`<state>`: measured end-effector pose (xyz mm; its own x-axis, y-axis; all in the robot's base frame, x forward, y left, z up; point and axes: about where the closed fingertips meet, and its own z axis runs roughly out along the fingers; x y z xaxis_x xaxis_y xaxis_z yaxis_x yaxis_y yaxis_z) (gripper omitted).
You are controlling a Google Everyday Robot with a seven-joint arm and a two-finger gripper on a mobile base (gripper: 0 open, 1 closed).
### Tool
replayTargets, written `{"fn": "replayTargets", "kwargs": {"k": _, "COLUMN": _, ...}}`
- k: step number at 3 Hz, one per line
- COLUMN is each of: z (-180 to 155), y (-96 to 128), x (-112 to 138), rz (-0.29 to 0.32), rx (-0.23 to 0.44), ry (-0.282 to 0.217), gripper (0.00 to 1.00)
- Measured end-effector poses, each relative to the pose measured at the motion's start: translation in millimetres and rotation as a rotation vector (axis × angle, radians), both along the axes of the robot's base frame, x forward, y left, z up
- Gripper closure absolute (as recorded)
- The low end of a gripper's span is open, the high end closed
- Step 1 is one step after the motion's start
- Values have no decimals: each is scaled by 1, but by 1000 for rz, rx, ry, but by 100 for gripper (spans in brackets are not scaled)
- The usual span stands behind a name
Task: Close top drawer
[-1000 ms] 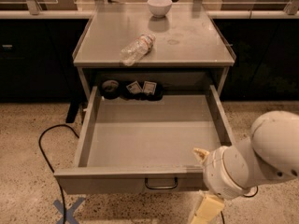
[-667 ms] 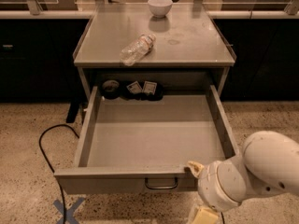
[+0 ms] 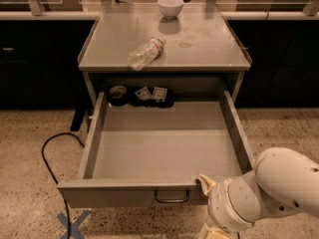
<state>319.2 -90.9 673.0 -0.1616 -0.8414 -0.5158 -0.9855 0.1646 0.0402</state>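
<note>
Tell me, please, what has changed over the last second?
The gripper has shifted left and slightly down along the front edge of the top drawer, closer to its handle. Nothing was taken hold of or let go. The drawer remains fully open; the water bottle and white bowl on the cabinet top have not moved.

— Site type?
— Robot test bay, kitchen-styled. Evidence: grey metal counter [image 3: 199, 49] between dark base cabinets [image 3: 35, 63]; speckled terrazzo floor [image 3: 30, 203]; blue tape cross [image 3: 74, 223]; loose black cable [image 3: 44, 153].
— Gripper [image 3: 207, 193]?
— At the open grey metal top drawer's [image 3: 159, 153] front right corner.
</note>
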Motion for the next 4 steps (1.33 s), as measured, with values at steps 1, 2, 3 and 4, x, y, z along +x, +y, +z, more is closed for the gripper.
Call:
{"fn": "replayTargets", "kwargs": {"k": 1, "z": 23, "y": 0, "x": -1, "rz": 3, "rx": -11, "ry": -51, "gripper": 0}}
{"fn": "replayTargets", "kwargs": {"k": 2, "z": 32, "y": -3, "x": -14, "rz": 5, "rx": -6, "ry": -63, "gripper": 0}}
{"fn": "replayTargets", "kwargs": {"k": 3, "z": 12, "y": -5, "x": -23, "rz": 7, "rx": -9, "ry": -23, "gripper": 0}}
{"fn": "replayTargets", "kwargs": {"k": 4, "z": -13, "y": -12, "x": -24, "rz": -6, "rx": -7, "ry": 27, "gripper": 0}}
